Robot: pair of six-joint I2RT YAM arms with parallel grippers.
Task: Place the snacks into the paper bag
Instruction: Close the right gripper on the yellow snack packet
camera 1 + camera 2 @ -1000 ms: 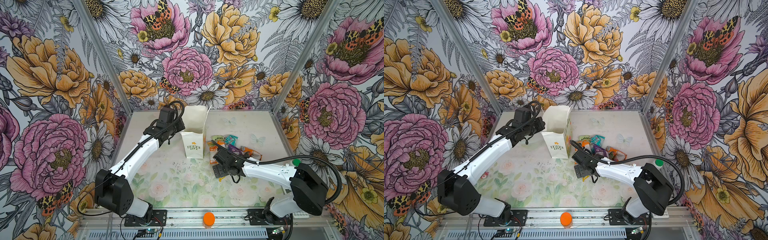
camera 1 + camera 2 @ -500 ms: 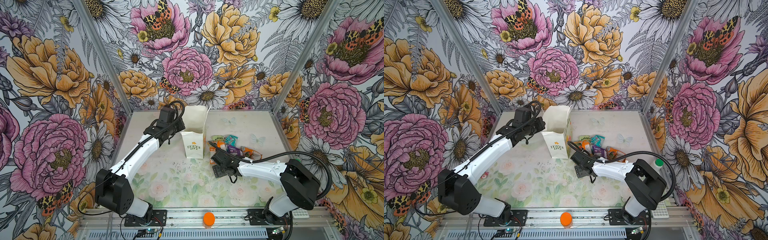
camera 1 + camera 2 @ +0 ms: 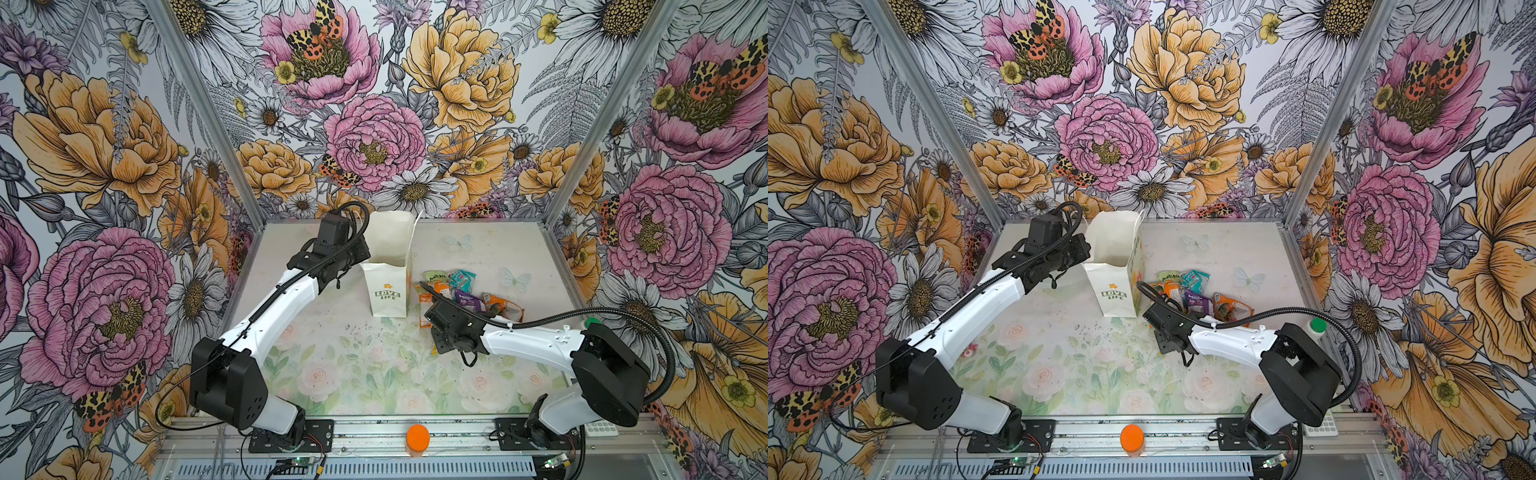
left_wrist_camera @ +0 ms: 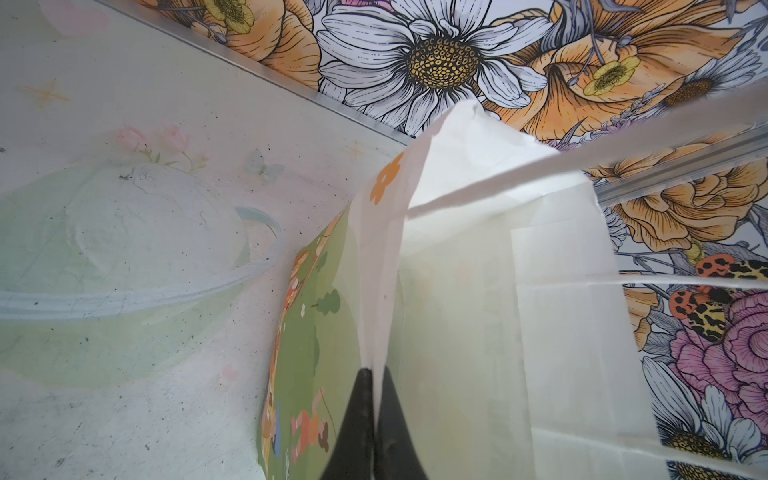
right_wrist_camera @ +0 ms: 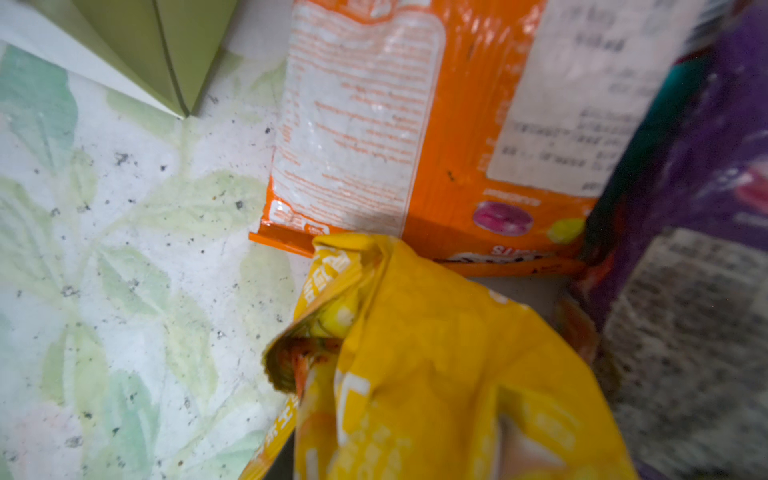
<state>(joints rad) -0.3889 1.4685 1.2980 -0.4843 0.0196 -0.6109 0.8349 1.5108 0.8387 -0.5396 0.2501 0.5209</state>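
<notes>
Pinches the rim of the upright white paper gift bag [image 4: 478, 291] in clenched left jaws, probably to keep the mouth open. Shows "LOVE LIFE" on its narrow side, frame centre in both top views. Grasps a crumpled yellow plastic packet [image 5: 436, 374] in the right jaws, with the other crinkly snack packets [image 3: 467, 297] heaped on the tabletop [image 3: 353, 365] just right of the bag.

Worktop [image 3: 353, 374]: pale floral mat, flecked with dark specks.
Paper bag [image 3: 388, 291]: upright, mid-worktop, toward back edge.
Snacks [image 3: 467, 297]: loose heap just beside bag, right-edge side.
Bare mat [image 4: 124, 291]: just beside bag, left-edge side.
</notes>
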